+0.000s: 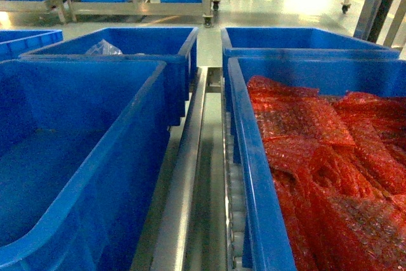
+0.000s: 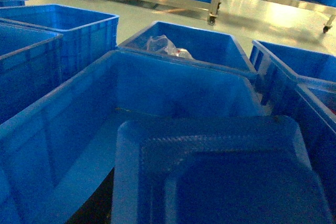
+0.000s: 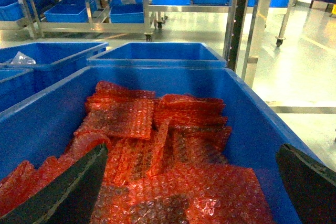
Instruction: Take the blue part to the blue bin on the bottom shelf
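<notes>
The blue part [image 2: 220,174], a shallow moulded piece with a stepped, ribbed rim, fills the near foreground of the left wrist view, close up against the left hand. It hangs over the near end of the blue bin [image 2: 131,103], whose bare floor opens out ahead of and below that hand. The part covers the hand's fingers, and only a dark sliver shows beneath its lower left edge. I cannot tell whether the left hand is clamped on the part or merely beneath it. I'd guess it is carrying it.

The right hand [image 3: 191,174] has its two dark fingers [image 3: 79,182] spread wide apart with nothing between them. It hovers over the neighbouring bin [image 3: 252,114], which is heaped with red bubble wrap [image 3: 157,145].

Both bins sit on the bottom shelf [image 1: 184,176], and a steel rail and white rollers [image 1: 233,207] show in the gap between them. Beyond the left hand stands another bin [image 2: 205,45] with a clear plastic bag [image 2: 165,45] inside.

The step looks like the placing. To do it well, the left hand should carry the part forward until its whole outline is inside the bin walls. It should then lower the part level and close to the floor before letting go. A corner caught on the rim could tip the part out onto the rail.
</notes>
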Available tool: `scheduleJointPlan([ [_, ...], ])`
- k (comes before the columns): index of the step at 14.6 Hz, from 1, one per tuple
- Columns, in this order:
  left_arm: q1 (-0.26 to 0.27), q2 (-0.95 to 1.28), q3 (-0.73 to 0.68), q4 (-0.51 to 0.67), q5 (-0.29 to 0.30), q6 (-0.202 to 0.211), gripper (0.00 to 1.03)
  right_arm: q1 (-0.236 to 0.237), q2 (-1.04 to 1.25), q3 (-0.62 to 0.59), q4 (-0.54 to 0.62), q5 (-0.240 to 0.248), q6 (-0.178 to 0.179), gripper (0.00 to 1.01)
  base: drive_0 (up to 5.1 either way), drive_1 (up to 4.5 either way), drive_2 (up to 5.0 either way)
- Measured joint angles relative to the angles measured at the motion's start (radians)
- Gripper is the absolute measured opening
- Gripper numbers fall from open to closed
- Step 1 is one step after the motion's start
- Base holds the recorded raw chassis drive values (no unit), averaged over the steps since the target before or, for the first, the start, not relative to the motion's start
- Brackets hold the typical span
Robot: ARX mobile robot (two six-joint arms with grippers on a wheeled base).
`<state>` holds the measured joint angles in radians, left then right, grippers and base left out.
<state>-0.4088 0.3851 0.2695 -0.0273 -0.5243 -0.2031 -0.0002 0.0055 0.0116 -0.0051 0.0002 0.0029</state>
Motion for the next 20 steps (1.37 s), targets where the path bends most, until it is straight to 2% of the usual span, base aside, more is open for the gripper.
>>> scheduleJointPlan([
  [20, 0.0, 0.0, 0.0, 0.0, 0.0, 0.0, 0.43, 0.0, 0.0, 0.0, 0.0, 0.0, 0.0, 0.98, 0.0, 0.0, 0.0],
])
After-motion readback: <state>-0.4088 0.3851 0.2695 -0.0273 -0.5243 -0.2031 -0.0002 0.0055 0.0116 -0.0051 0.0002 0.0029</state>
